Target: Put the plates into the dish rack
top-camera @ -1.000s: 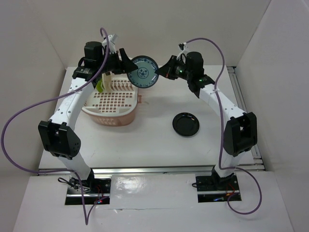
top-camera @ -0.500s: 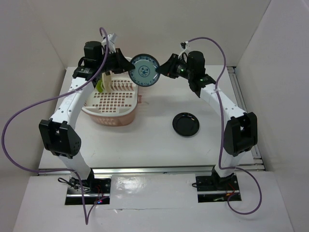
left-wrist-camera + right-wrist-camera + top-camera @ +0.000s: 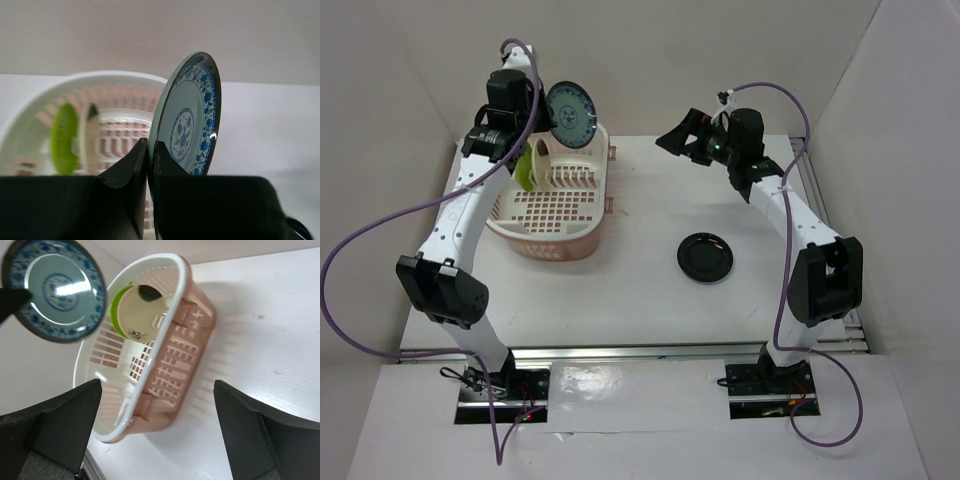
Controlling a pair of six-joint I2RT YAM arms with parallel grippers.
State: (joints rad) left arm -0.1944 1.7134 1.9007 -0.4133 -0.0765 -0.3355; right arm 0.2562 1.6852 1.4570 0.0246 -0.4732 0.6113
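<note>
White table [image 3: 640,290] carries dish rack [image 3: 556,246] and black plate [image 3: 705,257].

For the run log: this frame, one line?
left gripper: shut on blue-patterned plate, upright at dish rack far end | right gripper: open | racked: lime green plate, cream plate | black plate: on table

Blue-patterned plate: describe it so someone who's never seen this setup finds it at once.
Start at the pink dish rack on the left of the table. Above its far end, the left gripper pinches the blue-patterned plate upright by its rim. It is the only plate in the air: the lime green plate and cream plate stand in the rack, and the black plate lies flat.
</note>
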